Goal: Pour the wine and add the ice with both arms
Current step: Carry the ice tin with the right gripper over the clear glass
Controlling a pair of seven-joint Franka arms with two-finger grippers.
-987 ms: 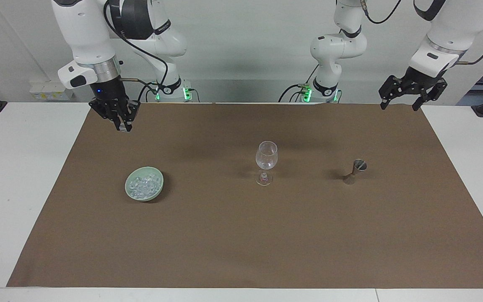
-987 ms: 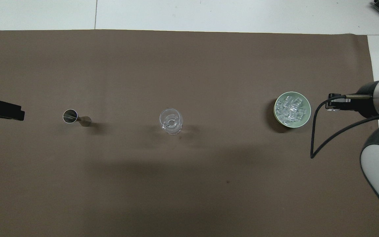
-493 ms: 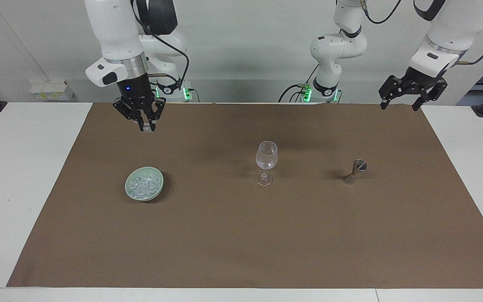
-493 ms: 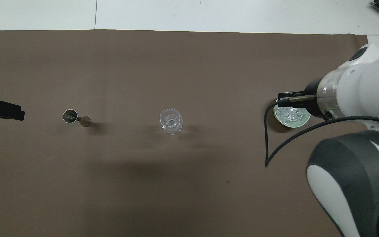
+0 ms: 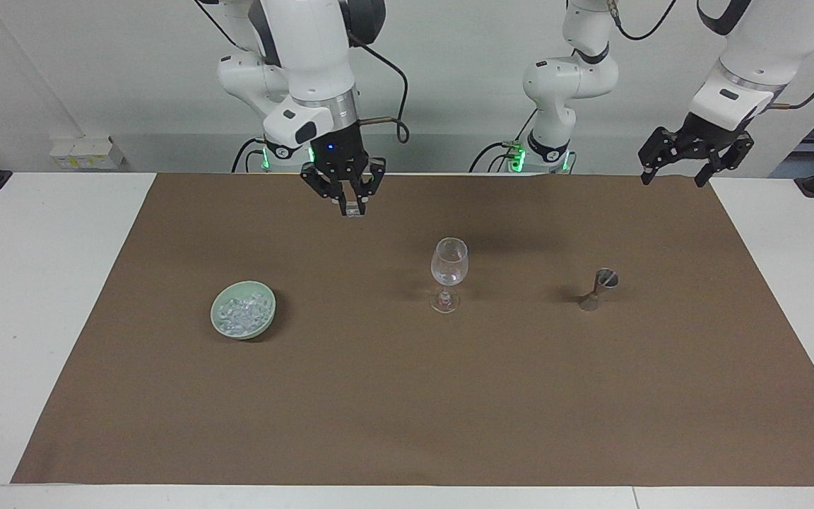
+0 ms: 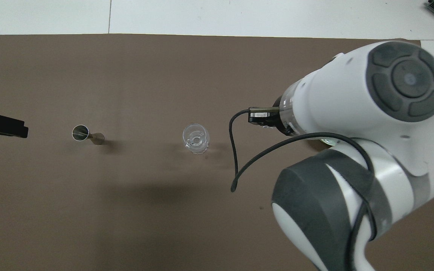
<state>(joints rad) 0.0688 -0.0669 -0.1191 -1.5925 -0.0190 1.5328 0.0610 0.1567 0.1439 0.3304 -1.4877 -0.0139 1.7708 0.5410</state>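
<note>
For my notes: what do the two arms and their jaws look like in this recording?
Both arms are white, rounded and jointed, with dark grey joint caps and silver wrist rings. The right gripper and left gripper are black, built of open linkages. Black cables loop along each wrist. A blue light glows on the right wrist, and green lights show at both bases.

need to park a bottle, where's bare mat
Bare mat runs between the ice bowl and wine glass, between glass and jigger, and along the whole edge farthest from the robots. Nowhere is crowded.
</note>
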